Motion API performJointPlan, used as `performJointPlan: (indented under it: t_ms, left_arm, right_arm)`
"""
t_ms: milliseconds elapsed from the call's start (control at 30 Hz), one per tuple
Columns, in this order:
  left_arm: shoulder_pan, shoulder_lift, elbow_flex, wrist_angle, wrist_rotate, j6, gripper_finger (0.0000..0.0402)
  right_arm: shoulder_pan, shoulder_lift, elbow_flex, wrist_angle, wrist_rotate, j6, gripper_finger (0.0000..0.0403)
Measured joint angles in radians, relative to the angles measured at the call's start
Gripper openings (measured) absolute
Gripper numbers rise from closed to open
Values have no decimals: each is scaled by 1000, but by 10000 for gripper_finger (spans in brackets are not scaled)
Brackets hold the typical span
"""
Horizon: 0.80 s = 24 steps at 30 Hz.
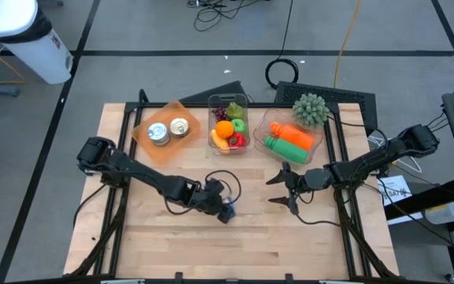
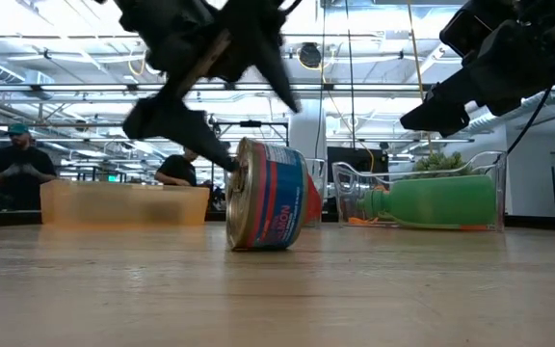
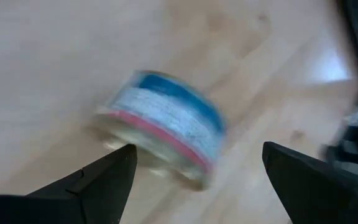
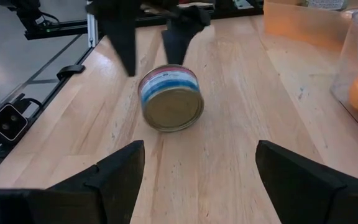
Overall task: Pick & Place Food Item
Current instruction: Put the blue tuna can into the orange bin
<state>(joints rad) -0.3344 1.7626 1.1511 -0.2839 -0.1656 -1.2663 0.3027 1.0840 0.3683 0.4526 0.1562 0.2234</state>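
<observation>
Table (image 1: 148,237) of pale wood at the centre of the high view, both dark arms reaching in toward its middle. Along the far edge sit three containers: an orange tray (image 1: 142,136) holding two tins (image 1: 169,130), a clear bin (image 1: 211,104) of mixed fruit, and a second clear bin (image 1: 263,125) with a green bottle (image 1: 284,150) lying in it. A spiky green plant (image 1: 311,110) stands just behind that second bin.

Left gripper (image 1: 221,207) is down low near the table's centre, jaws spread wide and gripping nothing. Right there is the can (image 2: 270,196), tipped on its side on the bare wood, blue and red label showing, flat end facing the right arm. In the low view the left fingers (image 2: 279,82) hang just above and behind it; whether they touch it is hard to say.

Right gripper (image 1: 284,190) hovers close by on the other side, jaws parted and empty, pointed at the can with clear wood between them.

In the room behind, two people sit at benches.
</observation>
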Motion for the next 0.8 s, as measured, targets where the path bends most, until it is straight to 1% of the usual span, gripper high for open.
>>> performJointPlan:
  t_ms: [100, 167, 300, 467, 667, 800]
  left_arm:
    - [-2, 35, 0, 83, 36, -1, 360]
    - [3, 55, 0, 92, 40, -26, 360]
    - [33, 69, 0, 44, 10, -33, 360]
    - [70, 69, 2, -19, -10, 29, 360]
    - [87, 71, 1, -111, -21, 123, 360]
    - [99, 71, 1, -188, -6, 128, 360]
  right_arm:
    - [0, 0, -1, 2, 0, 0, 294]
    - [0, 0, -1, 7, 0, 0, 294]
    - [0, 0, -1, 9, 0, 0, 294]
    - [0, 0, -1, 11, 3, 0, 294]
    - [0, 0, -1, 10, 4, 0, 294]
    - [0, 0, -1, 10, 4, 0, 294]
